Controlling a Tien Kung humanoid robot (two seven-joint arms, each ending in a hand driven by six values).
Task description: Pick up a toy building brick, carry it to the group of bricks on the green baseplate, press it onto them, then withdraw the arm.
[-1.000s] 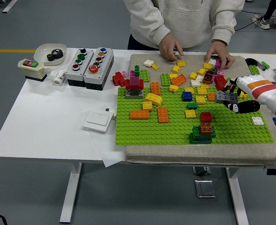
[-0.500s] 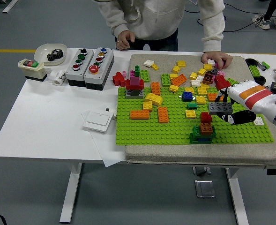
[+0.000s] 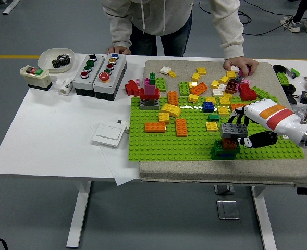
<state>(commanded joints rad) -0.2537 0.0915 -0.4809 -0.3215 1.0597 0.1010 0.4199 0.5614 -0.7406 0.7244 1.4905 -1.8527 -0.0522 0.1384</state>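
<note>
My right hand (image 3: 245, 130) comes in from the right edge of the frame and its fingers are closed around a grey brick (image 3: 234, 129), which I hold at the lower centre-right of the picture. The relation that matters is vertical: the grey brick sits directly over the small stack (image 3: 225, 147) of an orange-brown brick on a green base, standing near the front edge of the green baseplate (image 3: 158, 143). The brick's long axis runs left to right in the frame, roughly in line with the stack below. I cannot tell if it already touches the stack or is just above it. My judgement is that the next move is a straight press downward. My left hand is not in view. Compared with half a second ago, my hand has moved the brick left and lower in the frame, from beside the stack to over it, and it now covers the red top brick. The person's hand (image 3: 240, 65) stays on the loose bricks at the upper right.
</note>
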